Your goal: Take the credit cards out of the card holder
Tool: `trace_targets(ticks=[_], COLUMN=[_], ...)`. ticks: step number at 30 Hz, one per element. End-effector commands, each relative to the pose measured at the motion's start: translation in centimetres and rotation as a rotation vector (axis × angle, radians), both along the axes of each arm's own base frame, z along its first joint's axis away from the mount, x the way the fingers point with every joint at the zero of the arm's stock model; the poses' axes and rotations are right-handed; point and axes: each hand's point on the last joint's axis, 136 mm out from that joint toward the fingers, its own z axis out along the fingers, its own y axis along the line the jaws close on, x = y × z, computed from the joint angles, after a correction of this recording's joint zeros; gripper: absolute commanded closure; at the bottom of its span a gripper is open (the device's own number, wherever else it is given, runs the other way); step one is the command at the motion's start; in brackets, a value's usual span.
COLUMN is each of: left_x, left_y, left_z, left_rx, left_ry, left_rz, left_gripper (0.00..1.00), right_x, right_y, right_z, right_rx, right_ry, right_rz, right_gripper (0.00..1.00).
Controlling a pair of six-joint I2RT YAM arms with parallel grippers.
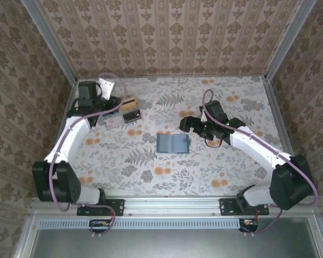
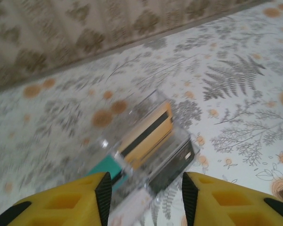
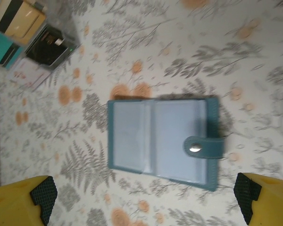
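The card holder lies open and flat mid-table, slate-blue inner faces up, its snap strap folded over the right edge. My right gripper hangs open above it with nothing between its fingers. The credit cards lie in a clear divided tray at the far left: a tan-orange card with a dark stripe, a dark grey one and a teal-green one. Just above that tray my left gripper is open; no card shows in its jaws.
A pale card lies at the near edge of the tray. The patterned wall runs close behind the cards. A metal frame rail borders the table's near edge.
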Motion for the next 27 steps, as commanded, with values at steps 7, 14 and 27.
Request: trace_targets(ticks=[7, 14, 27], left_x=[-6.7, -10.3, -13.3], left_y=[8.2, 11.8, 15.9], left_z=[-1.7, -5.4, -9.0], left_rx=[0.01, 0.022, -0.013], left_ry=[-0.016, -0.052, -0.204], left_rz=[0.489, 0.642, 0.855], left_gripper=[0.03, 0.0, 0.0], right_x=[1.0, 0.8, 0.8], right_y=[-10.5, -19.2, -24.9], right_z=[7.3, 8.7, 0.9], right_rx=[-0.369, -0.708, -0.802], right_ry=[-0.325, -0.416, -0.442], right_rz=[-0.288, -0.522, -0.671], right_gripper=[0.0, 0.0, 0.0])
